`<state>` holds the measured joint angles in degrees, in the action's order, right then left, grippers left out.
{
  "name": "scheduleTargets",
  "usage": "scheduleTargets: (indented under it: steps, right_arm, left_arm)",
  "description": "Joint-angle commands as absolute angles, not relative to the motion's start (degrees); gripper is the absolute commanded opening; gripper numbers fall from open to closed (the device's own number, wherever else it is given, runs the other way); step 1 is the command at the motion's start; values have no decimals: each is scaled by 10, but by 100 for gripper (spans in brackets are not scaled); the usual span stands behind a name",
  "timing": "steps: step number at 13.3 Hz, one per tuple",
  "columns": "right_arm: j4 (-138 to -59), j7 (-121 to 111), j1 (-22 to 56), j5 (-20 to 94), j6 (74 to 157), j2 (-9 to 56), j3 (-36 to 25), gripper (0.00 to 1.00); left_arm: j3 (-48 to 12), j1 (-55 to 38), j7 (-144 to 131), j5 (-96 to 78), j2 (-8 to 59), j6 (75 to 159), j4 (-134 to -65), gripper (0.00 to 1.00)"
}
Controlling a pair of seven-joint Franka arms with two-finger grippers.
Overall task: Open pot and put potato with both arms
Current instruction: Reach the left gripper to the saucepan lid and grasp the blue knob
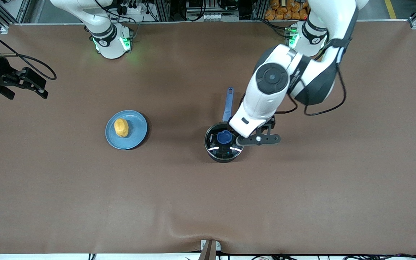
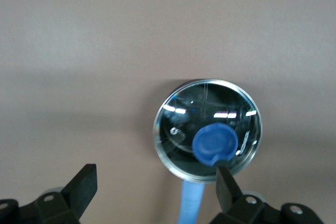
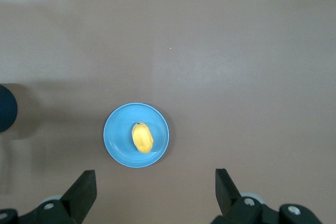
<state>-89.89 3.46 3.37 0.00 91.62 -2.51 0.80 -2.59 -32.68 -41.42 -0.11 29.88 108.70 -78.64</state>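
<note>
Pot (image 1: 223, 144): black, on the surface toward the left arm's end, nearest the front camera of the listed items. Lid (image 2: 207, 128) seated; blue knob (image 1: 224, 137) at centre; blue handle (image 1: 228, 104) pointing toward the arm bases.

Left gripper (image 1: 237, 139): over the pot, just beside the knob and off to one side of it. Jaws spread wide, holding nothing; in the left wrist view one finger (image 2: 226, 187) overlaps the knob's edge.

Plate (image 1: 126, 129): light blue, toward the right arm's end, well apart from the pot.

Potato (image 1: 121, 127): yellow, lying on the plate, untouched.

Right gripper (image 1: 27, 83): high over the bare surface at the right arm's end, looking down on the plate; jaws spread, empty; this arm waits.

Step in hand, by judgement: opening the pot. Next move calls for centring the left jaws about the knob, closing, then lifting the lid clear.
</note>
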Motion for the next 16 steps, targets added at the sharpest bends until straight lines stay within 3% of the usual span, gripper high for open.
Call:
scheduleTargets:
  steps: [1, 5, 16]
  right_arm:
    - [-896, 13, 26, -7, 910, -23, 12, 100]
    - [-907, 11, 30, -11, 915, -18, 11, 100]
    - [-924, 12, 32, -10, 929, -21, 11, 100]
  left_arm:
    - [-21, -341, -495, -10, 343, 1122, -764, 100]
    - [-20, -370, -637, -9, 388, 1184, -764, 100]
    - [-20, -386, -650, -10, 424, 1186, -770, 100]
